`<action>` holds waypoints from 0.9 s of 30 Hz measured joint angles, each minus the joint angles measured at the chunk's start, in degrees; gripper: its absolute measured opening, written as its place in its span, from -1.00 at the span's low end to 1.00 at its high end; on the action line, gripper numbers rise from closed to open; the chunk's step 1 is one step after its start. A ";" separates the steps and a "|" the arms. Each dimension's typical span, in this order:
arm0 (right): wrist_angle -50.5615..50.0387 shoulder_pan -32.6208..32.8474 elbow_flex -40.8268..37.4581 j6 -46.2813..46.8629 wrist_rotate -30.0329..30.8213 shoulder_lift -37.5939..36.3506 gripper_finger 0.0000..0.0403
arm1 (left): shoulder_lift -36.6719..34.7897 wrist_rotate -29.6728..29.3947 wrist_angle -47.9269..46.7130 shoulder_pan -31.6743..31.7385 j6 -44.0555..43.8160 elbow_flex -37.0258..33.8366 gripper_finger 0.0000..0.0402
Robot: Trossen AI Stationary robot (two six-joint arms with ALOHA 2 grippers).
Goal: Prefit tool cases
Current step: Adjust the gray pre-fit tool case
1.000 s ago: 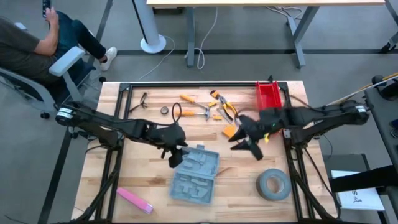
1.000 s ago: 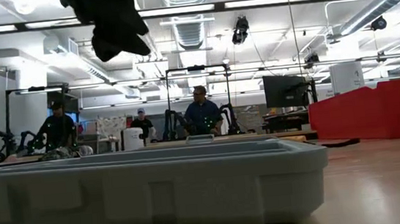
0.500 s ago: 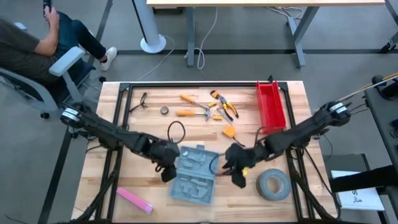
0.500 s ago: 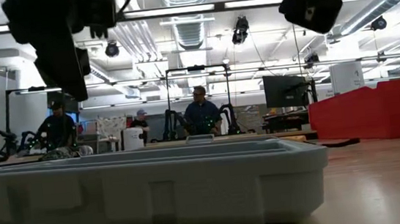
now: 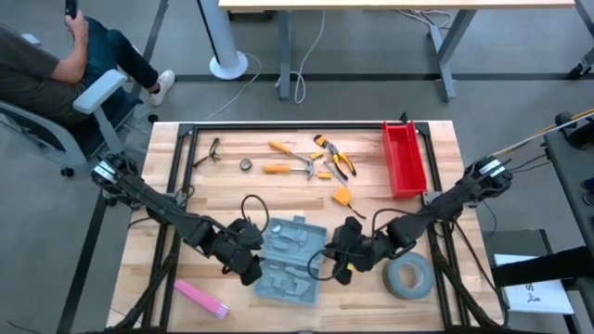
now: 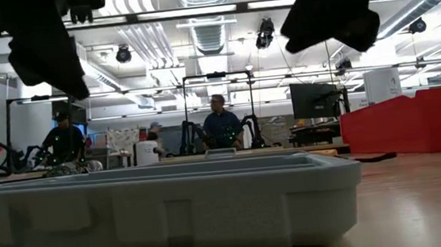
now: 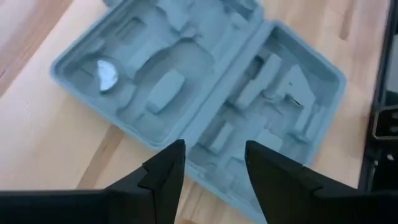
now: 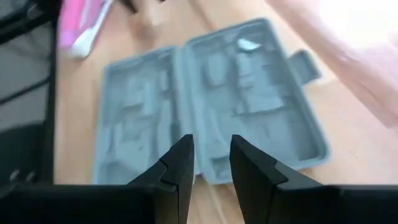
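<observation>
The blue-grey tool case (image 5: 292, 260) lies open on the wooden table, both halves flat with their moulded recesses facing up (image 7: 205, 81) (image 8: 211, 99). A small silvery piece (image 7: 107, 73) sits in one recess. My left gripper (image 5: 251, 269) (image 7: 214, 165) hangs open just above the case's left edge. My right gripper (image 5: 332, 267) (image 8: 211, 155) hangs above the case's right edge with a narrow gap between its fingers. In the low view the case (image 6: 163, 202) sits below both grippers, and neither touches it.
A red bin (image 5: 406, 158) stands at the far right. A grey tape roll (image 5: 406, 276) lies near my right arm, and a pink object (image 5: 200, 299) lies at the near left. Pliers (image 5: 336, 158), a hammer (image 5: 292, 167) and small orange pieces lie toward the far edge. A person sits beyond the far left corner.
My right gripper has come down from beside the red bin toward the table's near edge and left, to the case's right edge. My left gripper has moved toward the near edge along the case's left side and sunk a little. The case has stayed put.
</observation>
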 joint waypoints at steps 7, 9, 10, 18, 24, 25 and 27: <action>-3.47 0.26 0.00 10.20 -0.31 4.89 -0.65 | 0.28 -0.05 2.36 0.17 -7.48 -8.05 -0.07; -2.71 0.57 0.00 11.07 -0.31 6.71 -0.66 | 0.28 -0.06 6.04 0.17 -9.28 -11.21 -0.05; -1.92 0.75 0.00 11.53 -0.32 7.44 -0.67 | 0.28 -0.03 8.88 0.14 -9.93 -12.62 -0.05; -1.41 1.33 0.00 15.87 -2.80 10.21 -0.81 | 0.68 3.79 23.31 -0.46 -11.47 -18.77 -0.09; -1.61 1.33 0.00 13.64 -3.28 10.31 -0.97 | 0.68 3.80 23.92 -0.99 -9.68 -18.24 -0.13; -1.62 1.33 0.00 13.23 -3.42 10.31 -0.99 | 0.66 3.69 23.97 -1.05 -8.91 -17.96 -0.13; -1.58 1.33 0.00 12.74 -4.12 10.31 -0.99 | 0.66 3.69 23.83 -1.17 -6.82 -17.40 -0.15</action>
